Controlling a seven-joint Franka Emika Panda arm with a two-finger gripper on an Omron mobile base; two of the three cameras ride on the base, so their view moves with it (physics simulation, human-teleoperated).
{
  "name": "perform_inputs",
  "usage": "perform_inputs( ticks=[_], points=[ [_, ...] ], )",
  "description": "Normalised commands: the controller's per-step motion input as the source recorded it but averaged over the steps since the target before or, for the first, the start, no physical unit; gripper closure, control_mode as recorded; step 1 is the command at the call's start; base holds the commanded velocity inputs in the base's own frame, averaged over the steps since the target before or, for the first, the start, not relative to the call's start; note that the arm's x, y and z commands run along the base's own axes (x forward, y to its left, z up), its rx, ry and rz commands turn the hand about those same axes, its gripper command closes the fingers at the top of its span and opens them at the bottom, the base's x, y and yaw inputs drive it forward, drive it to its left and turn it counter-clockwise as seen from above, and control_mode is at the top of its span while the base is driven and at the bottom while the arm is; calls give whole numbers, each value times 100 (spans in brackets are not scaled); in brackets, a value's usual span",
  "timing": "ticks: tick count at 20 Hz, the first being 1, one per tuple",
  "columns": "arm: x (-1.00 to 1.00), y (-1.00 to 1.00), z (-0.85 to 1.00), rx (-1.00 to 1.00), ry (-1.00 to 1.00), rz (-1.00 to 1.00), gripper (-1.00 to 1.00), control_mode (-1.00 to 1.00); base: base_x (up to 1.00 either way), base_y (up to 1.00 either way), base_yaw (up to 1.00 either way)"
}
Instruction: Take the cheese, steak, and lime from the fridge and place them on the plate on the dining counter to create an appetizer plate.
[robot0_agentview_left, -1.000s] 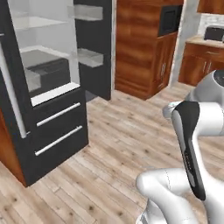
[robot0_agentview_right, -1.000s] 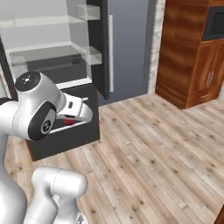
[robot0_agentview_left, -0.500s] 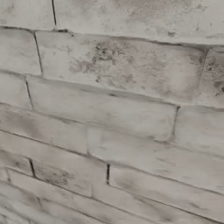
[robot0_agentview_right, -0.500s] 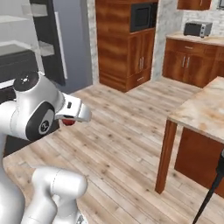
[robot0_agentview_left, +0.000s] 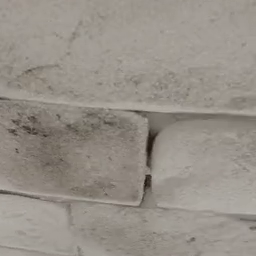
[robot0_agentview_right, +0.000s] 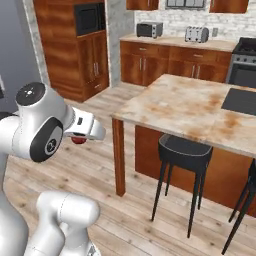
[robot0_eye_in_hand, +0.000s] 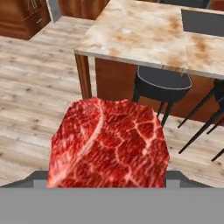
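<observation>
Red marbled steak (robot0_eye_in_hand: 109, 144) sits clamped in the tool (robot0_agentview_right: 80, 139), carried above the wood floor. Marbled table (robot0_eye_in_hand: 144, 33) lies ahead, far and slightly right of the tool; two stools stand tucked under its near edge. Plate unseen from here.

Dining counter (robot0_agentview_right: 190, 107) top bare; stool (robot0_agentview_right: 182, 150) tucked beneath (wood floor open).
</observation>
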Motion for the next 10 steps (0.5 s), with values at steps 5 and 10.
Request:
perform_inputs(
  ticks=[5, 10],
  points=[
    [0, 0, 0, 0, 0, 0, 100, 100, 10, -100, -45],
    [0, 0, 0, 0, 0, 0, 100, 100, 15, -100, -39]
  ],
)
